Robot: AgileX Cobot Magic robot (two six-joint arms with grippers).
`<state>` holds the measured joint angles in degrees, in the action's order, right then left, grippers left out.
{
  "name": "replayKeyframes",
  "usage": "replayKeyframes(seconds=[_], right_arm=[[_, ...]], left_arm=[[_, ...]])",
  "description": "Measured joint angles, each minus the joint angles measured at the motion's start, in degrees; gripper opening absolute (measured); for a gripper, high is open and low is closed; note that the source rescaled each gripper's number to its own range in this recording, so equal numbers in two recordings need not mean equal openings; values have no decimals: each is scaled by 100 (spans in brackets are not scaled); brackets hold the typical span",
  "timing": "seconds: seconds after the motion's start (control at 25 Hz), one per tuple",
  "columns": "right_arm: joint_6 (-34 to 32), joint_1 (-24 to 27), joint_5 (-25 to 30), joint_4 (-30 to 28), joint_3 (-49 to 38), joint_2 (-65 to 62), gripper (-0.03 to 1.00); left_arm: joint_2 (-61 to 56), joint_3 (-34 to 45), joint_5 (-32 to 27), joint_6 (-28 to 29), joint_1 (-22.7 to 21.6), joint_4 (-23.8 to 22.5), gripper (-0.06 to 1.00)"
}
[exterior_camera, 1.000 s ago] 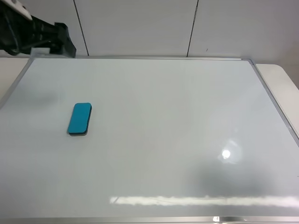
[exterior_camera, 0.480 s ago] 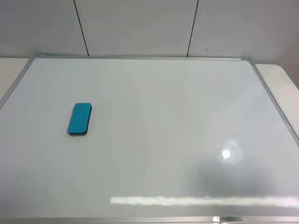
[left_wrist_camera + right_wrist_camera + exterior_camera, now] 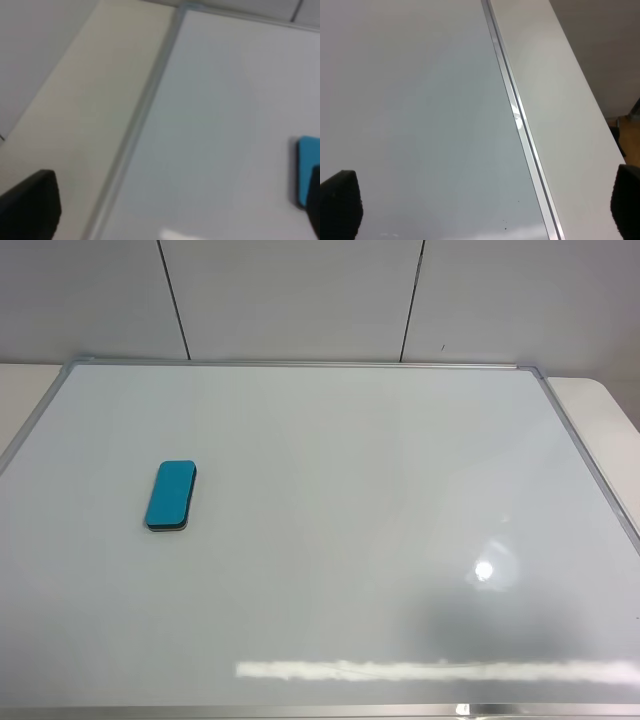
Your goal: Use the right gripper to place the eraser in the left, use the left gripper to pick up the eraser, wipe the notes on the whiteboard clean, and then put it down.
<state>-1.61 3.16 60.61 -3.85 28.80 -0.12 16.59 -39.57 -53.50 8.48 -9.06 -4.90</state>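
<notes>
Teal rounded-rectangle eraser with dark felt base (image 3: 171,495) lies flat on glossy white silver-framed whiteboard (image 3: 380,500), well below left tool (image 3: 170,210) fingertips (image 3: 30,205). Both tools' fingers spread wide, empty. Right tool (image 3: 480,210) hangs over board's frame edge and cream surface (image 3: 560,100).

All I see of my left gripper (image 3: 165,210) is two matte black fingertips (image 3: 30,205), blocky and slightly blurred. My right gripper (image 3: 482,205) shows the same: black rounded pads (image 3: 339,202) with what may be a grainy rubber texture.
</notes>
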Motion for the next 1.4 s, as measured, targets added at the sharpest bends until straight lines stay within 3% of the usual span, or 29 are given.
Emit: replayKeyframes(seconds=[0.24,0.48,1.24,1.4], right_arm=[[0,0,0,0,0,0,100],[0,0,0,0,0,0,100],[0,0,0,0,0,0,100],[0,0,0,0,0,0,100]], left_arm=[[-883,451,-324,-295,0,588,99],[-1642,878,-518,-345,0,605,99],[-1702,1058,-714,-407,0,599,100],[-1702,1058,-714,-407,308,595,100]])
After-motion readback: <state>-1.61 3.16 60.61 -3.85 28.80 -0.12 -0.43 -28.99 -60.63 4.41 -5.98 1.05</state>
